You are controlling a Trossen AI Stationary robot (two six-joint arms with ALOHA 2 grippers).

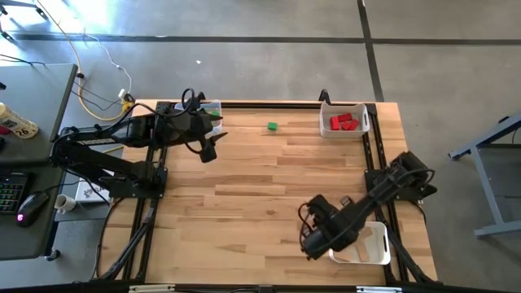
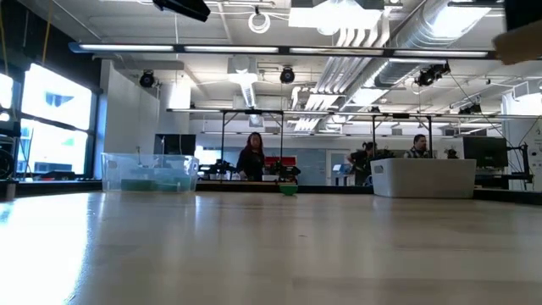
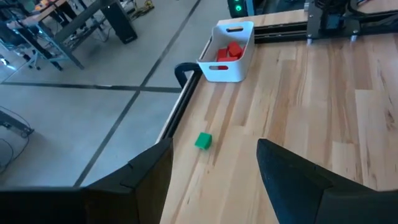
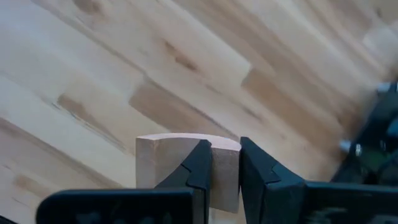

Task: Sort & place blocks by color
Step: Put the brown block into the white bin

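A single green block [image 1: 272, 125] [image 3: 203, 141] lies flat on the table near its far edge, between the two far bins. My left gripper [image 1: 212, 143] [image 3: 213, 147] is open and hovers to the block's left, beside the clear bin [image 1: 208, 109] that holds green pieces. The white bin [image 1: 344, 122] [image 3: 227, 53] at the far right holds red blocks [image 1: 345, 122]. My right gripper [image 1: 312, 247] [image 4: 225, 153] is shut on a plain light wood block [image 4: 168, 163] above the table's near right part, next to the bin [image 1: 368, 244] holding plain wood pieces. My right gripper pinches the plain wood block between its two fingers [image 4: 200, 163], on one end of it [image 4: 226, 168]. The rest of the block sticks out sideways past one finger. It is lifted clear of the table, seen from above with the tabletop well below it.
Black rails [image 1: 373, 155] run along the table's left and right sides. The wide middle of the wooden tabletop [image 1: 260, 187] is bare. In the low view the clear bin [image 2: 150, 172] and the white bin [image 2: 423, 178] stand at the far edge, with people in the room behind them.
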